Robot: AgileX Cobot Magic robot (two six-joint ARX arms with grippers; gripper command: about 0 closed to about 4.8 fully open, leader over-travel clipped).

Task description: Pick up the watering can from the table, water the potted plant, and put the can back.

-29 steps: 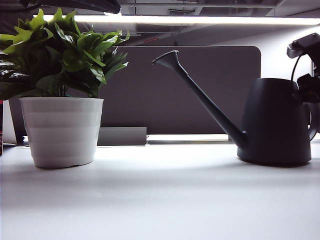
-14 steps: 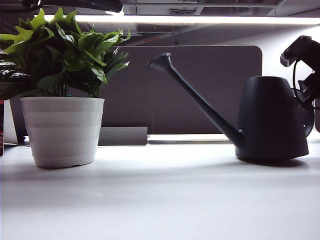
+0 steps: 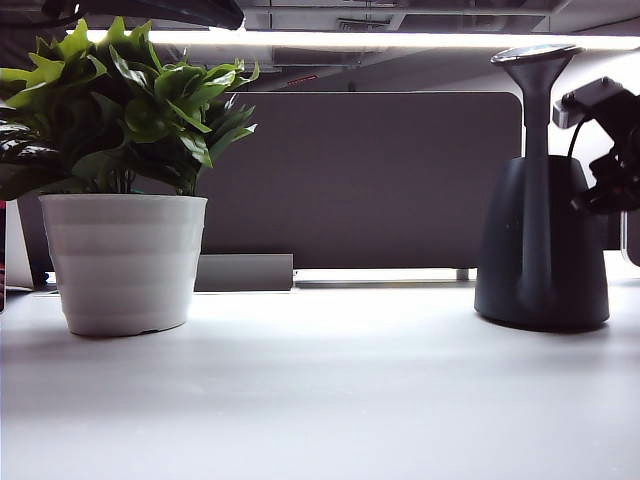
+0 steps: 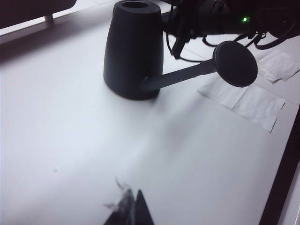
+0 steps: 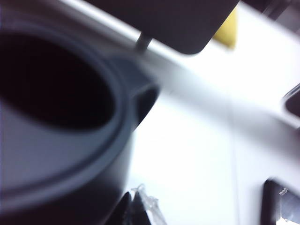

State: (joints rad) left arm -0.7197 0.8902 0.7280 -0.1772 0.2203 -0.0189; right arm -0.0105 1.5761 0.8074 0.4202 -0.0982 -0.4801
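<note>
The potted plant [image 3: 120, 180] is set on the desk [image 3: 320, 400] at the left of the exterior view, and the watering can [image 3: 542, 240] is stood on the desk at the right, well apart from it. The can's spout [image 3: 537, 90] is turned toward the exterior camera. A partition panel [image 3: 360, 180] is raised behind both, along the desk's far edge. The right hand [image 3: 610, 185] is placed just beside the can, on its right and in front of its body, with its fingers brought together. The left hand [image 4: 131, 211] is held high over the desk, well apart from the can, its fingertips pressed together. Sheets of paper [image 4: 255, 101] are laid on the desk beneath the spout's tip.
</note>
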